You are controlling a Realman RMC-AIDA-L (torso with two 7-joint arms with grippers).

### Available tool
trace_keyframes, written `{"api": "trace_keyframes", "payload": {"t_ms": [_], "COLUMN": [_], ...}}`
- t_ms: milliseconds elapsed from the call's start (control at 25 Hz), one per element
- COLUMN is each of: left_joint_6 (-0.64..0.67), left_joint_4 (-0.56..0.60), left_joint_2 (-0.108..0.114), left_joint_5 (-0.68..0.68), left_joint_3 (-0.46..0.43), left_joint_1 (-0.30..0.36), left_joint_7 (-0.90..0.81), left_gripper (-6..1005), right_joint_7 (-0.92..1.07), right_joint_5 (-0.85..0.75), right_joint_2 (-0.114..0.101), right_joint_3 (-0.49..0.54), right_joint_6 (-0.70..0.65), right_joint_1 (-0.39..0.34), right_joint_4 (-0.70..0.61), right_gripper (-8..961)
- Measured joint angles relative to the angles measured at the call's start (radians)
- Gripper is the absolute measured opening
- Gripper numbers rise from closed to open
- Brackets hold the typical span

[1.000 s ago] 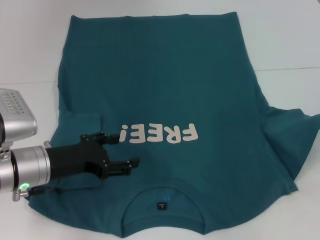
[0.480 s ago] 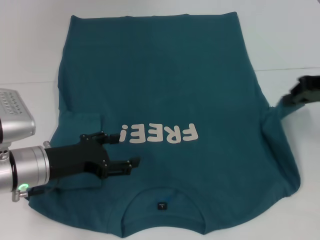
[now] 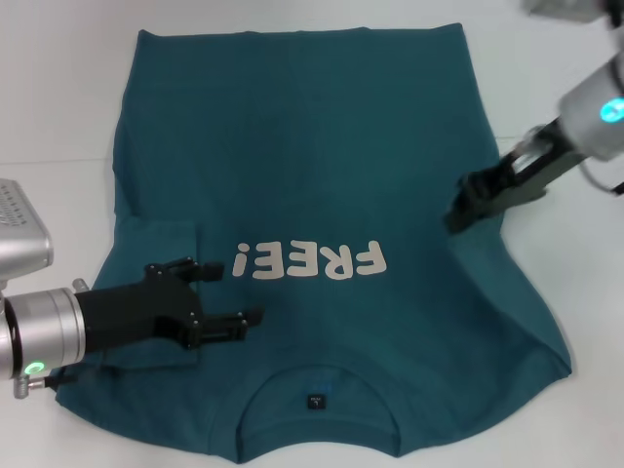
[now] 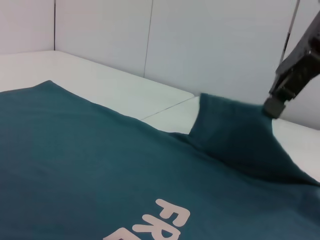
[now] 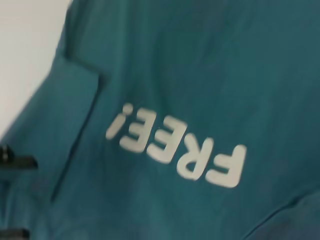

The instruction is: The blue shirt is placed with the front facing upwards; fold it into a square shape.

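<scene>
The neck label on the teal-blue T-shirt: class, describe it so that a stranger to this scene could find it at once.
Start from the large teal-blue cotton T-shirt spread front-up on the white table, with its off-white "FREE!" print. Go from the print to the round collar at the edge nearest the robot. The small dark square neck label sits inside that collar, the only dark patch on the fabric.

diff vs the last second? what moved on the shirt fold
The right gripper came in from the right edge, pinching the right sleeve of the dark teal-blue cotton T-shirt, and carried it inward over the shirt body; that sleeve no longer lies spread on the white table. The left gripper stayed open over the already folded left sleeve, shifting only slightly. Print and collar unchanged.
</scene>
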Motion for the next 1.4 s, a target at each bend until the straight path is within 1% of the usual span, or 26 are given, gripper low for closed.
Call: {"api": "trace_keyframes", "payload": {"t_ms": [120, 240, 320, 440, 480, 560, 680, 760, 880, 960, 1000, 1080, 1160, 1280, 1360, 1400], "left_joint_6": [0.001, 0.001, 0.001, 0.001, 0.001, 0.002, 0.008, 0.019, 0.056, 0.101, 0.116, 0.133, 0.139, 0.141, 0.140, 0.138], "left_joint_4": [0.000, 0.000, 0.000, -0.007, -0.015, -0.036, -0.088, -0.133, -0.209, -0.253, -0.265, -0.295, -0.327, -0.366, -0.374, -0.373], "left_joint_2": [0.000, -0.001, 0.000, 0.002, 0.003, 0.002, 0.002, 0.004, 0.017, 0.028, 0.031, 0.029, 0.021, 0.012, 0.011, 0.011], "left_joint_5": [0.000, 0.000, 0.000, 0.000, 0.000, 0.000, 0.000, 0.001, 0.015, 0.030, 0.039, 0.073, 0.112, 0.170, 0.205, 0.220], "left_joint_3": [0.000, 0.000, 0.000, -0.011, -0.017, -0.024, -0.024, -0.024, -0.026, -0.038, -0.045, -0.073, -0.094, -0.122, -0.140, -0.149], "left_joint_1": [0.000, 0.000, 0.000, 0.003, 0.007, 0.018, 0.046, 0.068, 0.098, 0.119, 0.125, 0.143, 0.166, 0.192, 0.199, 0.200], "left_joint_7": [0.000, 0.006, 0.006, -0.014, -0.032, -0.077, -0.175, -0.276, -0.473, -0.592, -0.625, -0.704, -0.758, -0.826, -0.867, -0.883], "left_gripper": [887, 887, 887, 888, 888, 888, 887, 887, 888, 888, 889, 890, 890, 892, 893, 893], "right_joint_7": [0.011, 0.024, 0.026, 0.029, 0.029, 0.023, -0.011, -0.051, -0.125, -0.171, -0.200, -0.252, -0.306, -0.370, -0.412, -0.426], "right_joint_5": [-0.026, -0.051, -0.061, -0.054, -0.037, 0.009, 0.167, 0.298, 0.481, 0.554, 0.575, 0.594, 0.596, 0.592, 0.590, 0.590], "right_joint_2": [0.011, 0.015, 0.021, 0.029, 0.030, 0.026, 0.010, -0.002, -0.025, -0.038, -0.042, -0.046, -0.046, -0.043, -0.042, -0.041], "right_joint_3": [-0.045, -0.072, -0.081, -0.065, -0.050, -0.015, 0.060, 0.106, 0.150, 0.171, 0.182, 0.207, 0.246, 0.289, 0.302, 0.307], "right_joint_6": [0.032, 0.060, 0.066, 0.057, 0.046, 0.031, 0.008, -0.004, -0.020, -0.043, -0.059, -0.089, -0.113, -0.127, -0.130, -0.129], "right_joint_1": [0.034, 0.058, 0.056, 0.017, -0.008, -0.053, -0.159, -0.250, -0.390, -0.461, -0.493, -0.541, -0.582, -0.618, -0.638, -0.644], "right_joint_4": [0.075, 0.146, 0.147, 0.083, 0.046, -0.013, -0.090, -0.121, -0.129, -0.127, -0.129, -0.137, -0.138, -0.124, -0.117, -0.112], "right_gripper": [24, 38, 47, 60, 65, 138, 247, 328, 461, 545, 586, 666, 747, 820, 869, 868]}}
